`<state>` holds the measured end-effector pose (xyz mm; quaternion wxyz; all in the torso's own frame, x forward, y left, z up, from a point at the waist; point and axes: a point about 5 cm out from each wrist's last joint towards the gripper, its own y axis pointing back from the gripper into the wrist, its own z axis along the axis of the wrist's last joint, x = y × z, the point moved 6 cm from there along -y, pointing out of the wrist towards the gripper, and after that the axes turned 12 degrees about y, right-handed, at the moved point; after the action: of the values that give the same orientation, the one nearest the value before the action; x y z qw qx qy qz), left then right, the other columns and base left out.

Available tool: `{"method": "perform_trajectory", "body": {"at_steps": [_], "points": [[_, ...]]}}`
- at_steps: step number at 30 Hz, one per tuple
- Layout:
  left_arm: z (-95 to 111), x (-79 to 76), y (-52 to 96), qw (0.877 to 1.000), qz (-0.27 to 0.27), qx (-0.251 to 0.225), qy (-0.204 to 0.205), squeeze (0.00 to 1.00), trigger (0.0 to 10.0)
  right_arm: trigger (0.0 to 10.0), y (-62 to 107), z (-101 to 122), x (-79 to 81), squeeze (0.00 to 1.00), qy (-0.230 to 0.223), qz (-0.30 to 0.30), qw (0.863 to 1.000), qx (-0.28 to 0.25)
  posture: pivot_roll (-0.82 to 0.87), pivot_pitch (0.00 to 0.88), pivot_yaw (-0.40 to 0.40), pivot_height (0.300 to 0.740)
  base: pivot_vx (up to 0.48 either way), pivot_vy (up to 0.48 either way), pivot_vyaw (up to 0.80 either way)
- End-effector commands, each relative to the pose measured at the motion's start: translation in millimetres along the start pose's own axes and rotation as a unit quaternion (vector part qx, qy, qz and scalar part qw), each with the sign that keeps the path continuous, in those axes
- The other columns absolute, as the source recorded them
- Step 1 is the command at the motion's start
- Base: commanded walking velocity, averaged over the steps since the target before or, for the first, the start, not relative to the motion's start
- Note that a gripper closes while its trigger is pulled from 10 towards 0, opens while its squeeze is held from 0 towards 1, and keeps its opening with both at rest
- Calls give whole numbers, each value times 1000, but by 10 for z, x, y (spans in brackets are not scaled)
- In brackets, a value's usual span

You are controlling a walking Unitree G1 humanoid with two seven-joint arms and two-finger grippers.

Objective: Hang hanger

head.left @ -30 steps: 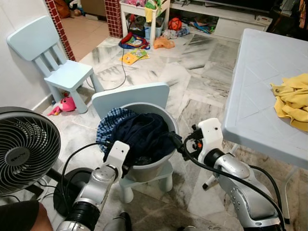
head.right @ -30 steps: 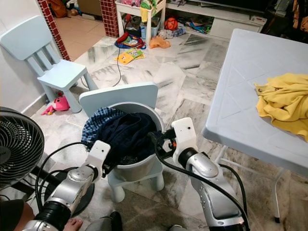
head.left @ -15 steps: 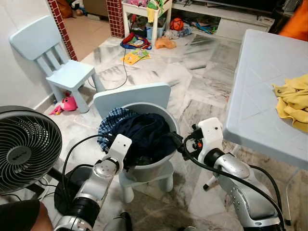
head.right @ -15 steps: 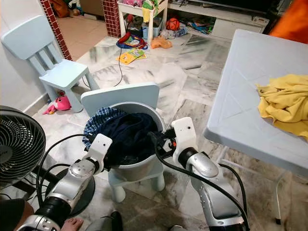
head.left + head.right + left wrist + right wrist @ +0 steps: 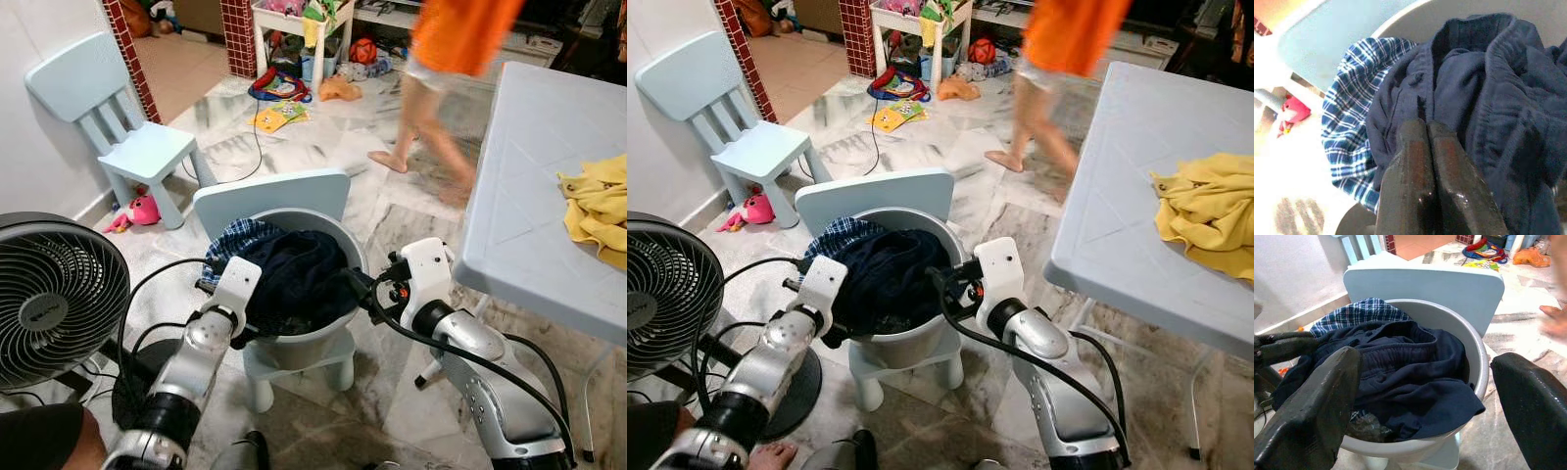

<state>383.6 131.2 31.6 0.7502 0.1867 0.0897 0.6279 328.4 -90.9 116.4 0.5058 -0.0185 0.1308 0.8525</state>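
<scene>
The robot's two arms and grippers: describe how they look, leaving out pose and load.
Both arms are silver metal tubes with black joint bands and a boxy white wrist housing. Loose black cables loop along each. The right arm's wrist housing carries small red and orange marks near its base. The left gripper has long dark fingers, worn brownish and scuffed. The right gripper has broad matte black fingers with a grainy surface.

You are looking at a bucket [image 5: 323, 338] sitting at centre frame on a small stool [image 5: 294, 370], clothes [image 5: 294, 274] lying inside it. A chair back [image 5: 269, 196] is standing directly behind the bucket. A fan [image 5: 54, 299] is occupying the lower left. A child's chair [image 5: 113, 127] is standing at upper left, a table [image 5: 534, 176] filling the right, a cloth [image 5: 598, 206] lying on it. A person [image 5: 441, 78] is walking at upper centre.
</scene>
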Motion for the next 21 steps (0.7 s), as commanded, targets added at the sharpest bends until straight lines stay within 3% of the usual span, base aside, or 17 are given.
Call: {"method": "perform_trajectory", "body": {"at_steps": [1, 2, 9, 14, 18, 19, 21], "points": [[-44, 0, -32, 1000, -1, 15, 13, 0, 6196, 10000, -1, 9, -19, 0, 2, -3, 1000, -2, -132, 103, -2, 740, 0, 0, 0], [-47, 2, -43, 1000, 0, 18, 15, 0, 10000, 10000, -2, 9, -18, 0, 2, -3, 1000, -2, -139, 100, 1, 740, 0, 0, 0], [-158, -151, -107, 997, -37, 54, 51, 0, 10000, 10000, 2, 7, -11, 0, 2, -5, 1000, -2, -144, 101, 6, 740, 0, 0, 0], [-330, -299, -91, 992, -72, 94, 47, 0, 10000, 10000, 7, 5, -15, 0, 2, -7, 1000, -3, -149, 98, 10, 740, 0, 0, 0], [-350, -300, -94, 992, -70, 96, 37, 0, 10000, 10000, 7, 6, -21, 0, 2, -8, 1000, -3, -149, 96, 12, 740, 0, 0, 0], [-358, -277, -97, 993, -63, 96, 35, 1000, 10000, 10000, 7, 5, -24, 0, 2, -9, 1000, -3, -149, 96, 12, 740, 0, 0, 0], [-359, -254, -100, 993, -56, 93, 35, 1000, 10000, 10000, 9, 0, -27, 0, 2, -9, 1000, -2, -149, 96, 12, 740, 0, 0, 0]]}}
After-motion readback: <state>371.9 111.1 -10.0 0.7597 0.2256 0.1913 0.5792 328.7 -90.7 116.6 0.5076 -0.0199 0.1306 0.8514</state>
